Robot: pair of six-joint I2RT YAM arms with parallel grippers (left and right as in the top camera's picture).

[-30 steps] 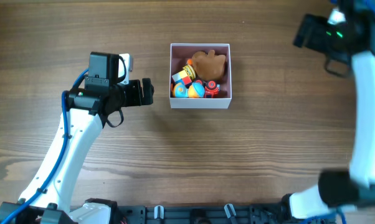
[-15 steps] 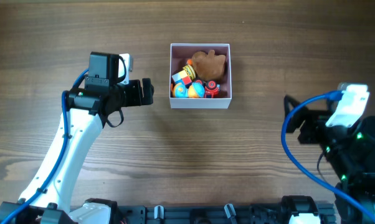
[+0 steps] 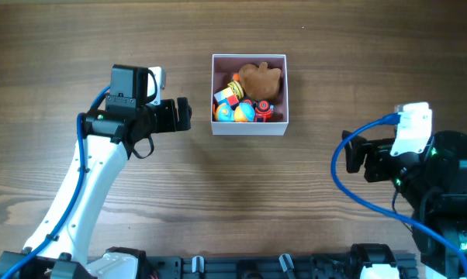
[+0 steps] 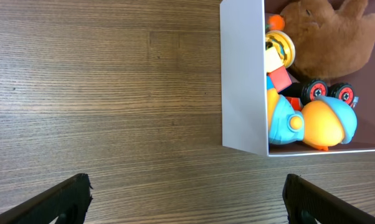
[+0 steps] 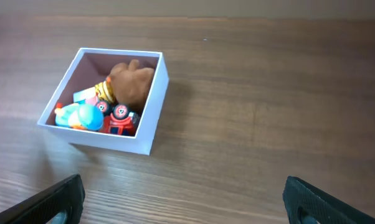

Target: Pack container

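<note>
Resting on woodgrain table point(image 3: 334, 46), square container point(image 3: 249, 129)

The left gripper point(image 3: 185, 114) points right, jaws spread wide and empty; the right gripper point(image 3: 354, 156) points left, jaws likewise wide, empty.

The overhead camera looks straight down on the desk point(image 3: 295, 201) from high up, with the container point(image 3: 249, 129) at the far middle. The left wrist camera sits low and close, just left of the container, catching its left wall and contents. The right wrist camera looks slantwise from the near right, farther off, showing the whole container. All three views share the container.
</note>
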